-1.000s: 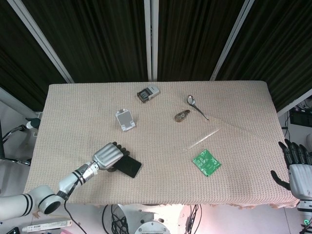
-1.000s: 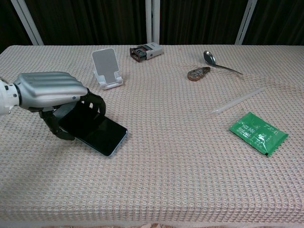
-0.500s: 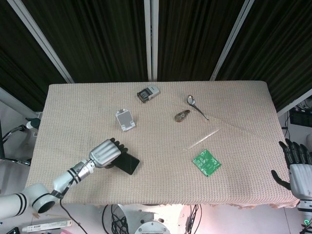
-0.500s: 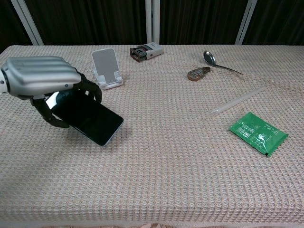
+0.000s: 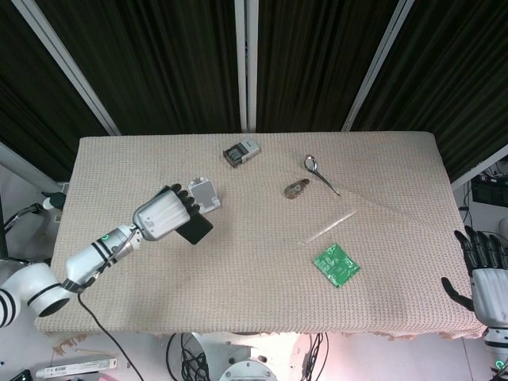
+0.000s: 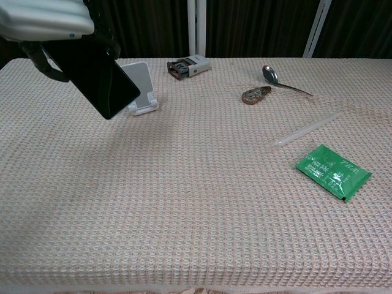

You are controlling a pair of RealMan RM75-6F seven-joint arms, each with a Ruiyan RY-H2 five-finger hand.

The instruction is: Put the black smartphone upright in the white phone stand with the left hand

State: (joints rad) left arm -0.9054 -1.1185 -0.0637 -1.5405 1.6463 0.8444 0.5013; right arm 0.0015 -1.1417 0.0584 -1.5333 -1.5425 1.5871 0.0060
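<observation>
Since a second ago, the left hand (image 5: 161, 216) has lifted the black smartphone (image 6: 92, 75) off the tabletop (image 5: 262, 238) and carried it up and toward the white phone stand (image 6: 138, 87). Its fingers are clamped on the phone's upper end, and the phone now hangs tilted in the air, lower corner pointing down. In the head view the phone sits just in front of the stand's lower edge and partly covers it; whether the two touch cannot be told. In the chest view the hand is cut off by the top-left corner, so only its silver back and dark fingers (image 6: 43, 64) show.

The right hand (image 5: 482, 274) has stayed at the tabletop's lower right edge, fingers apart and holding nothing, partly cropped by the frame.

The green packet (image 5: 336, 264), clear straw (image 5: 327, 227), spoon (image 5: 317, 171), small brown object (image 5: 296, 189) and grey device (image 5: 241, 152) lie as before.
</observation>
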